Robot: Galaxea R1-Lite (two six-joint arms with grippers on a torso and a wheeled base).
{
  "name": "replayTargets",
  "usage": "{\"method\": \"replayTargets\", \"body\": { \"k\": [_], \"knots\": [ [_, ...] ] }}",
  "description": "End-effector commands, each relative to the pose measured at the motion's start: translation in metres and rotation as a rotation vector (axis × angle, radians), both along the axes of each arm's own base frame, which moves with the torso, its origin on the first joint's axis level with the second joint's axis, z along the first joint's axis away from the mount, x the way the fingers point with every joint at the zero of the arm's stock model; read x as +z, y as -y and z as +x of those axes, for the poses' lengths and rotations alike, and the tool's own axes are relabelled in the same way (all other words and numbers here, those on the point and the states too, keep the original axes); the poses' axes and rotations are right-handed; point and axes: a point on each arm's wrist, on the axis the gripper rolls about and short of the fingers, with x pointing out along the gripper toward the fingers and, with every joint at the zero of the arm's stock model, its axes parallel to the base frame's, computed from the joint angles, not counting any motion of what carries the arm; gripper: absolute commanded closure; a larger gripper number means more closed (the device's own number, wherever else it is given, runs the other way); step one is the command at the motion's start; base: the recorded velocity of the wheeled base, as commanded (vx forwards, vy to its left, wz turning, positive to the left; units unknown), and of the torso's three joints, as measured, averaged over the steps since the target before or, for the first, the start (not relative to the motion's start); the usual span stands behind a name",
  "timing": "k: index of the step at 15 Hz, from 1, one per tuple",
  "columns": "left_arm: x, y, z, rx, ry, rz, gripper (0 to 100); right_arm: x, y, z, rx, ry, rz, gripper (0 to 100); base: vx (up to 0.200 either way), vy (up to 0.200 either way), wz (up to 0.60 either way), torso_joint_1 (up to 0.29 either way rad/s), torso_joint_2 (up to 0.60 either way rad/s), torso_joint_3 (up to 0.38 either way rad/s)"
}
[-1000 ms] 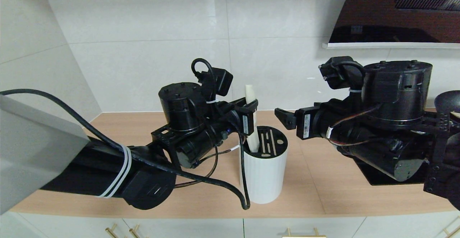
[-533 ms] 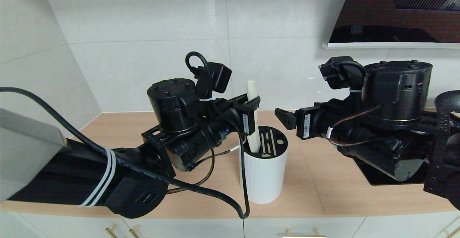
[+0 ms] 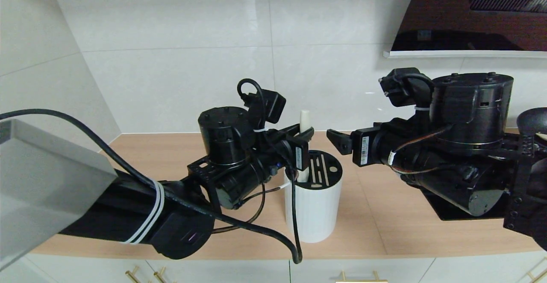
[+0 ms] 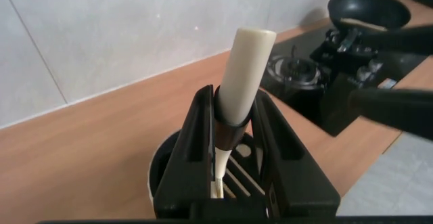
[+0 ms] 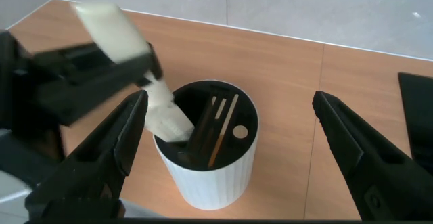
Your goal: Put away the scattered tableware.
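Left gripper: fingers clamped on cream-handled utensil, lower end inside white holder on surface. Right gripper: fingers spread, empty, at holder's 1 o'clock.

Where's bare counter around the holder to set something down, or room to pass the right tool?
Free: the wood counter between the white holder and the black cooktop, and behind the holder up to the tiled wall. Crowded: above the holder, where the left tool grips the cream-handled utensil in a slot and the open right tool hangs alongside.
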Motion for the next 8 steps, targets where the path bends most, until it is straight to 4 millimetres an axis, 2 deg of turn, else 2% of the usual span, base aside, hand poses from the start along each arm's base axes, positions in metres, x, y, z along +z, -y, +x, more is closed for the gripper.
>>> {"method": "replayTargets", "body": {
  "k": [1, 8],
  "knots": [
    [-0.0129, 0.0046, 0.0057, 0.000, -0.024, 0.019, 100, -0.0006, -0.0006, 0.0003, 0.001, -0.001, -0.001, 0, 0.000, 0.000, 0.00, 0.000, 0.00, 0.000],
    [-0.0222, 0.0074, 0.0089, 0.000, -0.042, 0.034, 100, -0.0029, -0.0015, 0.0012, 0.001, -0.007, -0.006, 0, 0.000, 0.000, 0.00, 0.000, 0.00, 0.000]
  ]
}}
